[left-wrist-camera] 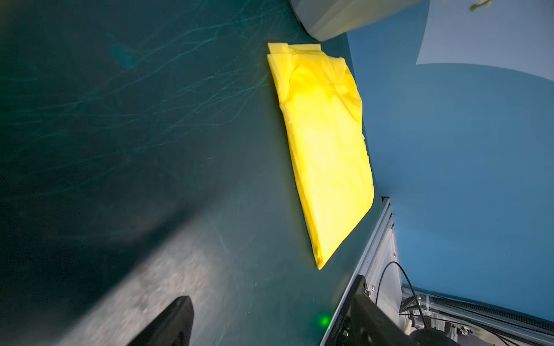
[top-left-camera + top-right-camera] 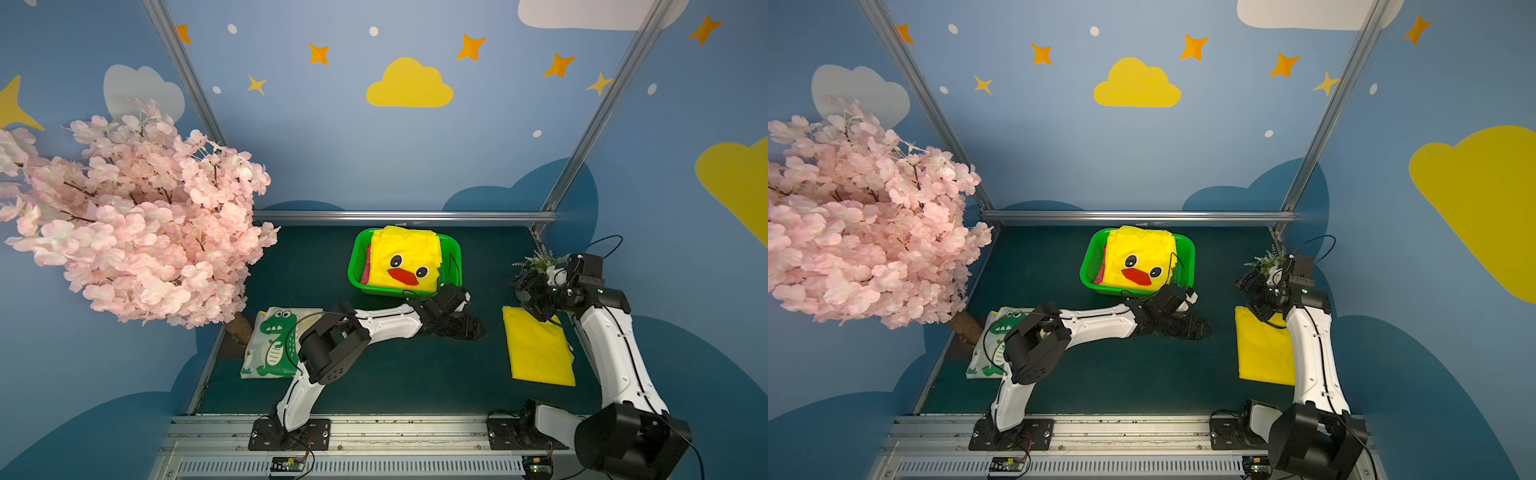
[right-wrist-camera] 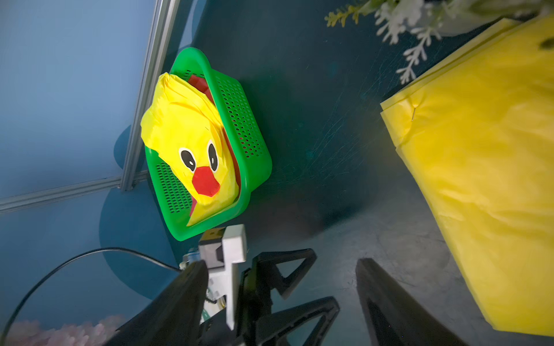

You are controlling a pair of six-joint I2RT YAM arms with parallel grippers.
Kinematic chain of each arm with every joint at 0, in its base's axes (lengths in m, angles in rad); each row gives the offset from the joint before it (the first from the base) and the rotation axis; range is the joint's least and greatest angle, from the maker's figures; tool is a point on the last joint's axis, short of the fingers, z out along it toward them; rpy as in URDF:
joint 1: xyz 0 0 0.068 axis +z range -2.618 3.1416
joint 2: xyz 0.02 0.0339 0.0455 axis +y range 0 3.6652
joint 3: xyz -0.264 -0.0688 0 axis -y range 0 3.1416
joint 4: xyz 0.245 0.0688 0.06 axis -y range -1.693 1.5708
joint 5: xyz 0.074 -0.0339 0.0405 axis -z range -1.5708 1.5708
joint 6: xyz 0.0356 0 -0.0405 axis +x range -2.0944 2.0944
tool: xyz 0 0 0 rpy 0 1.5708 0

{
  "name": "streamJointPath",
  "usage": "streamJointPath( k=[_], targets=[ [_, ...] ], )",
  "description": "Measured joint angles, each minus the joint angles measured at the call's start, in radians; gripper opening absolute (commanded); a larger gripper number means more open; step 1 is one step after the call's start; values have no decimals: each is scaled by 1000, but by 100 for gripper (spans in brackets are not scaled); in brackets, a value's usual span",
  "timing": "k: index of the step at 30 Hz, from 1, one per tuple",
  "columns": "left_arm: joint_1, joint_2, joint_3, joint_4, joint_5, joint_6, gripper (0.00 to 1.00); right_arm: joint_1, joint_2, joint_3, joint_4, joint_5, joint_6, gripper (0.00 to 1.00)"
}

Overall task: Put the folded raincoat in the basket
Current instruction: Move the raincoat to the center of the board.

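At the left edge of the tabletop [image 2: 374, 374], beside a pink blossom tree [image 2: 124, 216], lies a folded dinosaur-print raincoat [image 2: 272, 345]. The left arm [image 2: 386, 324] reaches across the middle, its jaws spread wide and empty, just in front of the green basket [image 2: 354, 266]. A folded duck-faced raincoat [image 2: 405, 253] fills the basket. Further right lies a folded plain yellow raincoat [image 2: 538, 357]. Over its far corner the right arm [image 2: 611, 349] has its jaws wide apart, gripping nothing
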Motion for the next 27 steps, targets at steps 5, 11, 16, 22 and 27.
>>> streamJointPath(
  k=[5, 11, 16, 22, 27],
  targets=[
    [-34, 134, 137, 13, 37, -10, 85, -20, 6, -2, 7, -45, 20, 81],
    [-63, 256, 275, 16, 85, -31, 85, -24, 7, -19, 11, -63, 21, 81],
    [-75, 330, 385, 15, 109, -50, 84, -24, 7, -24, 12, -71, 21, 81],
    [-83, 409, 494, 21, 128, -84, 81, -25, 7, -26, 11, -77, 20, 81],
    [-93, 446, 545, 24, 134, -107, 76, -25, 6, -26, 11, -77, 17, 81]
  ],
)
